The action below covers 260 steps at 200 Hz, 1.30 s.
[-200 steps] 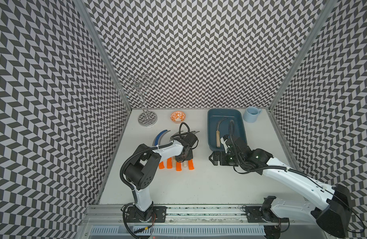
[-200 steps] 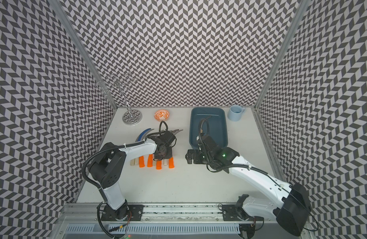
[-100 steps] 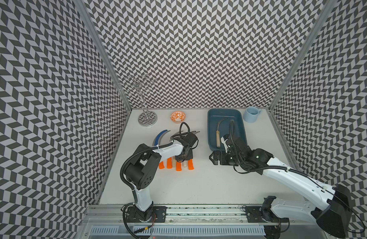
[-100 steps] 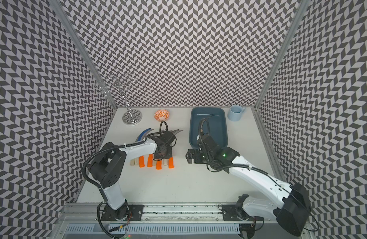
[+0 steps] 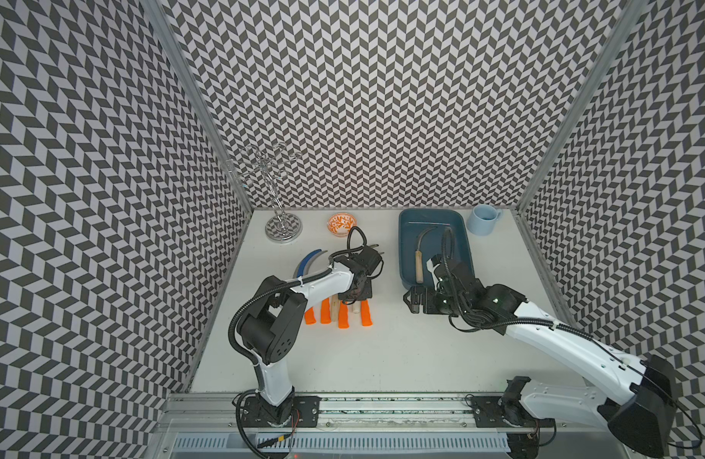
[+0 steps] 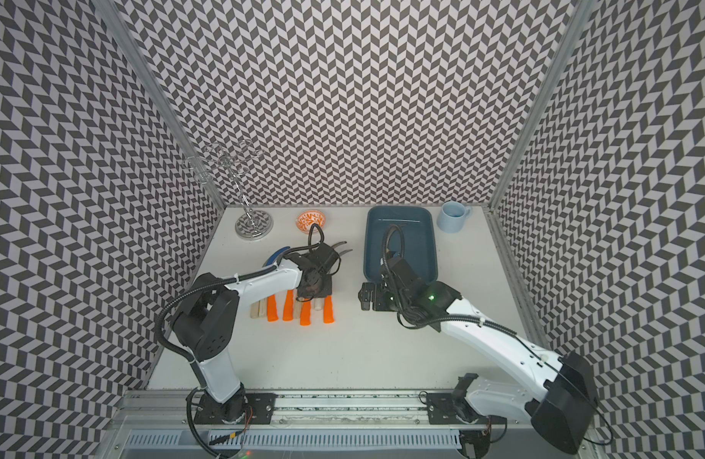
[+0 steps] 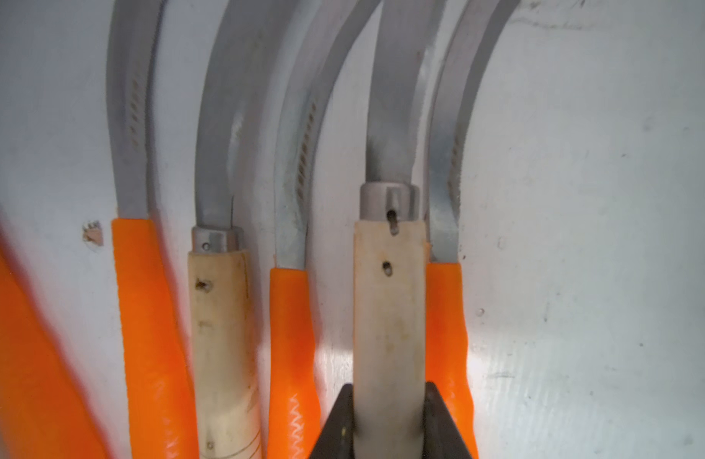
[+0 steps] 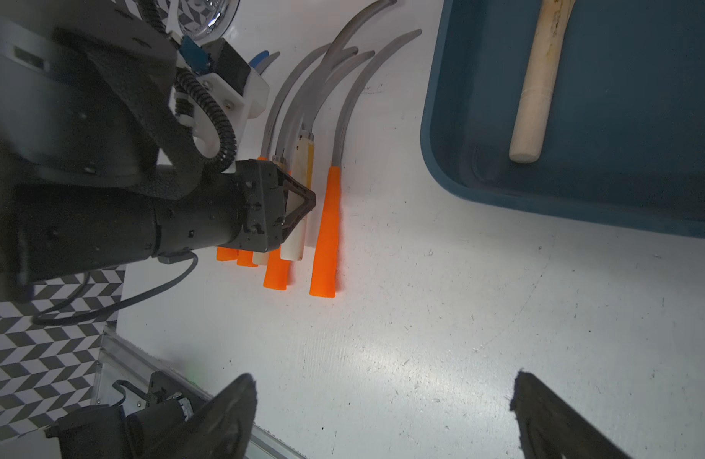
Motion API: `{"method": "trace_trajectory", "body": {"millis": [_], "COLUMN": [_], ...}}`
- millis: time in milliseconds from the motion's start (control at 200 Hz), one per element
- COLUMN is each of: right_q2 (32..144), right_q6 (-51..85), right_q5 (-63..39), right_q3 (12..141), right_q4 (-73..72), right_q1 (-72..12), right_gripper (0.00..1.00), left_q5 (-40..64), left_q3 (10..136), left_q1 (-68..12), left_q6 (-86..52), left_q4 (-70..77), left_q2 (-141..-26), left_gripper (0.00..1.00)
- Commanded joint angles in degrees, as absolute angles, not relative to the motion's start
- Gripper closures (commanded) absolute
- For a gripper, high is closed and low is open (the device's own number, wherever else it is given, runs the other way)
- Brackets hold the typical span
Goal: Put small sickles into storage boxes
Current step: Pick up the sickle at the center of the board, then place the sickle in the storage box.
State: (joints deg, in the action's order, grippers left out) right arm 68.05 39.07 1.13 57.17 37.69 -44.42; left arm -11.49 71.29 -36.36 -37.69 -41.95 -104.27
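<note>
The left end effector (image 7: 388, 421) is closed on a wooden sickle (image 7: 388, 318) in the row (image 5: 325, 314) at the left of the table (image 5: 382, 349). The right end effector (image 8: 382, 377) is spread empty at the tray's near left corner.

- Tray (image 5: 462, 238): shallow, dark teal-blue, with rounded corners. It sits flat on the table and serves as the reference for the entries below.
- Sickle in the tray (image 5: 419, 262): pale wood handle, grey curved blade. It lies flat along the tray's left wall, with the blade toward the tray's far end.
- Row of sickles (image 5: 338, 314): on the table left of the tray and apart from it, side by side and parallel to its long side. Handles are orange or pale wood, and the grey blades curl toward the tray.
- Blue-bladed sickle (image 5: 309, 260): at the end of the row farthest from the tray.
- Wood-handled sickle (image 7: 388, 318): second in the row from the tray, against its orange neighbour. My left claw (image 7: 388, 387) is clamped on its handle.
</note>
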Motion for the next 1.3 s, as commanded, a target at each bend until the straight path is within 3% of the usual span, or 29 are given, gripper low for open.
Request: {"method": "trace_trajectory", "body": {"millis": [0, 656, 1297], "right_q2": [66.4, 64.4, 64.8], "right_q6": [38.7, 33.5, 29.6], "right_q5": [3.8, 0.6, -1.7], "right_q3": [59.7, 61.9, 64.2], "right_q4": [37.6, 42.1, 44.9], "right_q1": [-43.8, -33.5, -27.8], "right_gripper": [0.0, 0.0, 0.0], "left_q5": [-13.5, -11.3, -8.8], "left_q3": [74.4, 97.2, 125.4], "left_q1": [-36.5, -38.3, -41.9], "left_q6": [-37.2, -36.7, -37.9], "left_q4": [-44.1, -53.6, -61.2], "left_q2": [-102.8, -109.9, -126.9], "left_gripper": [0.92, 0.91, 0.91]}}
